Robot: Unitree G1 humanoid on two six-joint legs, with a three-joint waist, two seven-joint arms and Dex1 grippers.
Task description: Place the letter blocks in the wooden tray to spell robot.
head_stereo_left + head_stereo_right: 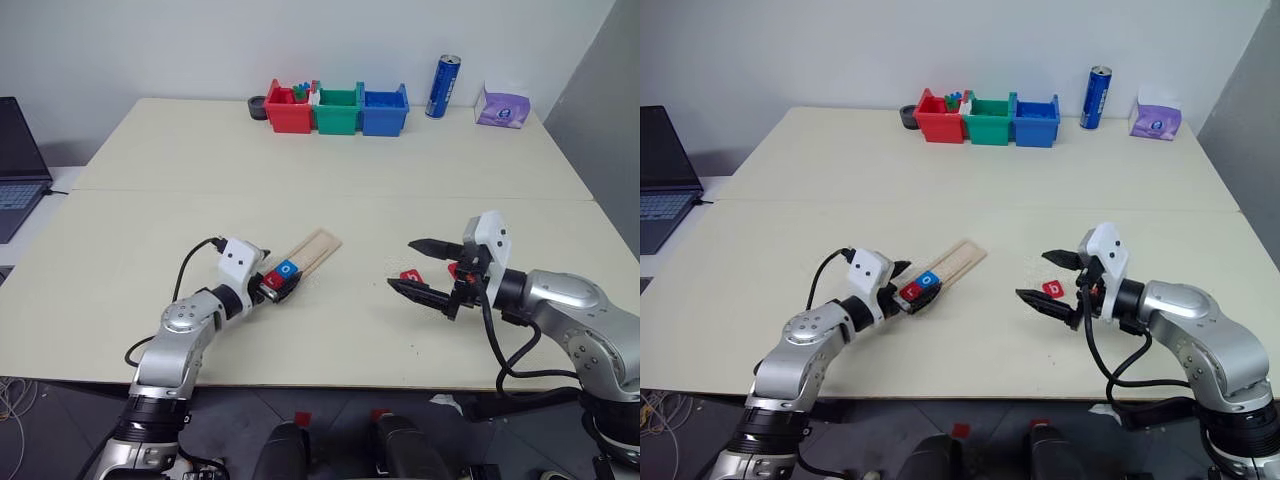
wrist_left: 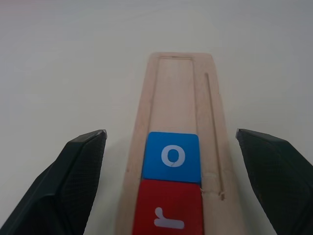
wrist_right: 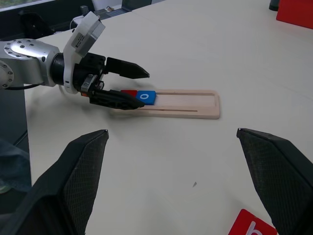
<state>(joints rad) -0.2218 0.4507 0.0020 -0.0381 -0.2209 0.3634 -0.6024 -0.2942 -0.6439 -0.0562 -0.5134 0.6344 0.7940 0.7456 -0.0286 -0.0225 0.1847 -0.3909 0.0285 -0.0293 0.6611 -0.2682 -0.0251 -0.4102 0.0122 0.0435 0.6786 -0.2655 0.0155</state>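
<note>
Left gripper point(image 1: 908, 283) spread wide at the near end of the wooden tray point(image 1: 958, 260), one black finger point(image 2: 73, 171) on each side of the board, nothing between them but the tray and its two tiles and no tile pinched. Inside the tray groove, right at that near end, red block "r" point(image 2: 168, 208) and, touching it on the far side, blue block "o" point(image 2: 172, 156), both flat and letter-up; remainder of the groove bare wood out to the tray's far end. Tray lying flat on the cream table point(image 1: 300, 180), angled so that its far end points away toward the bins. Right gripper point(image 1: 1045, 281) to the right of the tray and well apart from it, likewise spread wide and holding nothing, tips aimed back toward the tray. Well below those tips, flat on the table, red block "b" point(image 1: 1053, 289), not touched by either finger; same tile seen at the corner of the right wrist view point(image 3: 252, 226). Far beyond the tray, at the back edge of the table, a row of three bins: red bin point(image 1: 288, 108), green bin point(image 1: 338, 110), blue bin point(image 1: 384, 110), with a dark round thing just left of the red one. Right of the bins, an upright blue can point(image 1: 441, 87) and a purple tissue pack point(image 1: 502, 106). Off the tray's left, past the table edge, a laptop point(image 1: 18, 165).
</note>
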